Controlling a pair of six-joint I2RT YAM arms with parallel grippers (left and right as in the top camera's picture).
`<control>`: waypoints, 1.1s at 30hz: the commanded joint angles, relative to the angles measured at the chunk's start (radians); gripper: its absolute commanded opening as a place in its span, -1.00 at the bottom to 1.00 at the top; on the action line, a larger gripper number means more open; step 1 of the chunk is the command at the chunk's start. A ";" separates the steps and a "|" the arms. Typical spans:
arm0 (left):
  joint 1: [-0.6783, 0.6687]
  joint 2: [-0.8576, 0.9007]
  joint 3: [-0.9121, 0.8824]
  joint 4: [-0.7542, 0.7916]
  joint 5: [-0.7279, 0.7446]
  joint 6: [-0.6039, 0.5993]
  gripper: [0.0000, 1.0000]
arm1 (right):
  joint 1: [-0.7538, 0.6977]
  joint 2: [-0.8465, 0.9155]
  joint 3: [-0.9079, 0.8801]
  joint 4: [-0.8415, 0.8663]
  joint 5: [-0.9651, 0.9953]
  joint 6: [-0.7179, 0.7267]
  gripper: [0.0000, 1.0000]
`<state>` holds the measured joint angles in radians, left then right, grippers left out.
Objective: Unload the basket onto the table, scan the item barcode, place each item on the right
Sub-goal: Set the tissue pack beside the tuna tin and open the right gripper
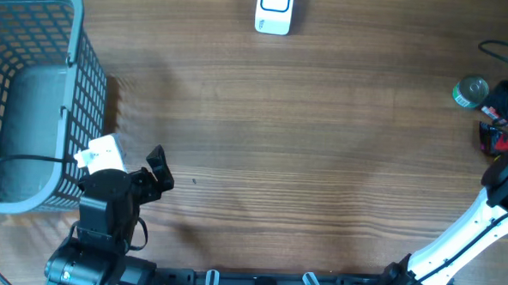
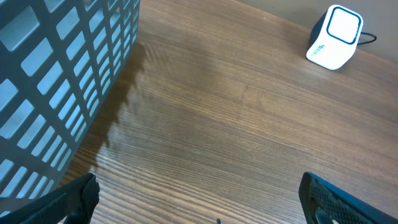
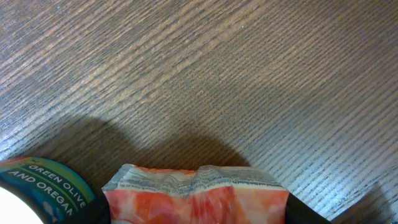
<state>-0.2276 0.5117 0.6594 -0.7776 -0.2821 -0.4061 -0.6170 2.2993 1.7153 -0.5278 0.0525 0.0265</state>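
The packet was the trouble. The packet (image 3: pixel 196 193) sat at the right edge of the overhead frame, well apart from the scanner (image 1: pixel 273 10) at the top centre, and was about to be released. My right gripper (image 3: pixel 196 214) was closed on the packet, by what looked like its crimped end. The wrist view cut off my fingers, though, and I would not swear how deep the hold went. A shallow pinch on soft film could slip, or let the packet droop as I set it down. I also saw no barcode on the face showing, so I could not tell which side the code was on. The tin (image 1: pixel 471 92) stood just beside the packet, at lower left in the wrist frame, and a careless release could knock it.

The basket (image 1: pixel 89 92) filled the upper left of the overhead frame, and I saw nothing in it but its grey floor. My left gripper (image 2: pixel 199 208) hung beside it at lower left, jaws wide apart and empty.
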 commanded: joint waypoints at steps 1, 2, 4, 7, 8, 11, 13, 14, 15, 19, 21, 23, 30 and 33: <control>0.005 0.001 0.003 0.006 0.002 -0.006 1.00 | -0.008 0.031 -0.006 0.004 -0.004 0.001 -0.16; 0.005 0.001 0.003 0.006 0.002 -0.006 1.00 | -0.010 0.031 -0.006 0.002 0.000 0.000 -0.05; 0.005 0.001 0.003 0.006 0.002 -0.006 1.00 | -0.015 0.026 -0.001 -0.006 -0.002 0.001 0.36; 0.005 0.001 0.003 0.006 0.002 -0.006 1.00 | -0.017 0.014 0.009 -0.015 -0.002 -0.019 0.67; 0.005 0.001 0.003 0.006 0.002 -0.006 1.00 | -0.017 0.007 0.009 -0.017 -0.001 -0.030 0.73; 0.005 0.001 0.003 0.006 0.002 -0.006 1.00 | -0.017 -0.019 0.009 -0.019 -0.001 -0.039 0.85; 0.005 0.001 0.003 0.006 0.002 -0.006 1.00 | -0.017 -0.043 0.009 -0.018 -0.002 -0.040 0.88; 0.005 0.001 0.003 0.006 0.002 -0.006 1.00 | -0.017 -0.059 0.009 -0.018 -0.002 -0.049 0.90; 0.005 0.001 0.003 0.006 0.002 -0.006 1.00 | -0.017 -0.077 0.009 -0.018 0.000 -0.050 0.93; 0.005 0.001 0.003 0.006 0.002 -0.006 1.00 | -0.017 -0.158 0.009 -0.020 0.029 -0.050 0.99; 0.005 0.001 0.003 0.005 0.002 -0.006 1.00 | -0.017 -0.210 0.009 -0.018 0.073 -0.050 1.00; 0.005 0.001 0.003 0.000 0.002 -0.006 1.00 | -0.018 -0.252 0.009 -0.016 0.097 -0.050 1.00; 0.005 0.001 0.003 0.000 0.002 -0.006 1.00 | 0.003 -0.443 0.009 -0.058 -0.225 -0.019 1.00; 0.005 0.001 0.003 0.013 -0.006 -0.006 1.00 | 0.052 -0.513 0.009 -0.050 -0.525 0.022 1.00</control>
<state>-0.2276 0.5117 0.6594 -0.7776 -0.2821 -0.4061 -0.6266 1.8751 1.7153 -0.5816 -0.0803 -0.0025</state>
